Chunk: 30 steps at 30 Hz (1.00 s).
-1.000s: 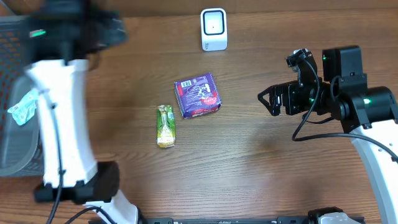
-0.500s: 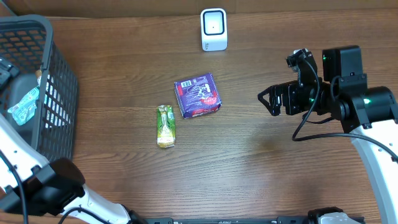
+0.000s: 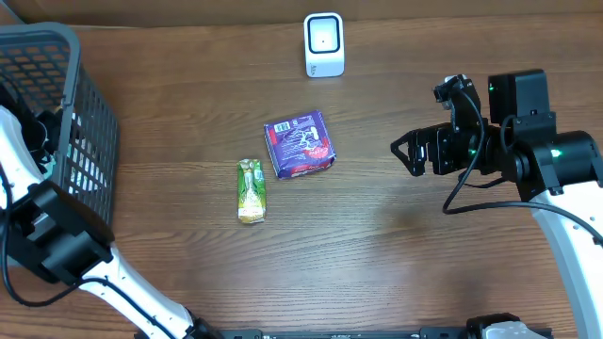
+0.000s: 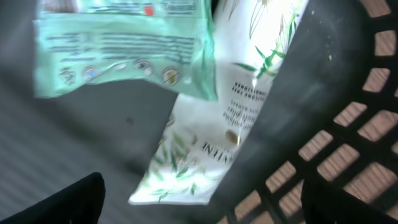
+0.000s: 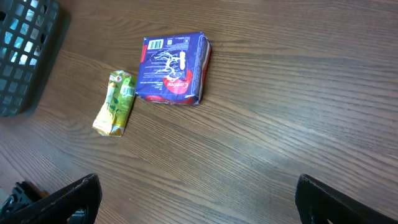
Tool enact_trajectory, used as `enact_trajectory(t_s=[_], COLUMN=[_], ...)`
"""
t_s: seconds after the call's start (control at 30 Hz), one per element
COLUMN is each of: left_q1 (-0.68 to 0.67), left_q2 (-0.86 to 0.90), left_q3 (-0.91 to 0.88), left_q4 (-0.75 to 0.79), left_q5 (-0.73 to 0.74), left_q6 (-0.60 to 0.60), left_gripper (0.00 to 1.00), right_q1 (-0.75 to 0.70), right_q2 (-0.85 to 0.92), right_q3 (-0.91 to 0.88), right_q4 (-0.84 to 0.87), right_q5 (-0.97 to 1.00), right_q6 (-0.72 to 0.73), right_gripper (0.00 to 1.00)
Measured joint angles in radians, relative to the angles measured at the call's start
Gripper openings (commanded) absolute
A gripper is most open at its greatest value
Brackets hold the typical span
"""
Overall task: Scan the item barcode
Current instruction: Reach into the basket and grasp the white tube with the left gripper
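A: Fingers (image 4: 68, 202) of the left gripper (image 4: 202, 210): clenched or released?

B: Released. Spread out to both lower corners of the left wrist view, gripping nothing. Hanging inside the dark mesh basket (image 3: 89, 104) at the left end of the wooden table (image 3: 377, 245), above a mint-green packet (image 4: 124, 46) overlapping a white leaf-printed pouch (image 4: 211, 137). Pouch leaning against the basket wall.

A: And the right gripper (image 5: 208, 202)?

B: Likewise wide apart and empty. Held over the right side of the table, pointing toward the middle, well apart from the goods.

A: Where to look for the things to scan?

B: Mid-table. First a blue-purple packet (image 3: 300, 145), lying flat, with a barcode (image 5: 161, 43) showing face-up at one corner in the right wrist view. Near it, toward the basket and the front edge, a small green sachet (image 3: 251, 190), also flat, not touching the packet. At the far edge, a white scanner (image 3: 324, 44), standing upright, well apart from both.

A: Closer to which arm?

B: Hard to say from overhead; roughly between the two.
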Motion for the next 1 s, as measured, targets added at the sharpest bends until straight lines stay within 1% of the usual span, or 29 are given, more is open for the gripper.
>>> enact_trajectory(t_s=[0.17, 0.3, 0.37, 0.4, 0.7, 0.8, 0.87, 0.93, 1.0], left_q1=[0.000, 0.000, 0.000, 0.001, 0.003, 0.003, 0.003, 0.003, 0.009], left_q2=[0.092, 0.149, 0.161, 0.161, 0.163, 0.171, 0.187, 0.188, 0.168], left_q3=[0.000, -0.001, 0.000, 0.002, 0.038, 0.086, 0.160, 0.293, 0.412], left_q4=[0.009, 0.006, 0.005, 0.000, -0.045, -0.132, -0.193, -0.270, -0.308], left_q5=[0.018, 0.019, 0.025, 0.024, 0.028, 0.023, 0.016, 0.013, 0.019], left_q6=[0.024, 0.030, 0.047, 0.043, 0.045, 0.042, 0.041, 0.037, 0.030], left_gripper=[0.77, 0.43, 0.19, 0.04, 0.04, 0.04, 0.04, 0.04, 0.04], right_q1=[0.000, 0.000, 0.000, 0.000, 0.000, 0.000, 0.000, 0.000, 0.000], right_q2=[0.005, 0.010, 0.010, 0.010, 0.010, 0.010, 0.010, 0.010, 0.010], right_q3=[0.000, 0.000, 0.000, 0.000, 0.000, 0.000, 0.000, 0.000, 0.000], right_q4=[0.000, 0.000, 0.001, 0.004, 0.018, 0.023, 0.023, 0.023, 0.023], right_q5=[0.000, 0.000, 0.000, 0.000, 0.000, 0.000, 0.000, 0.000, 0.000], right_q6=[0.000, 0.000, 0.000, 0.000, 0.000, 0.000, 0.000, 0.000, 0.000], right_gripper=[1.00, 1.00, 1.00, 1.00, 1.00, 1.00, 1.00, 1.00, 1.00])
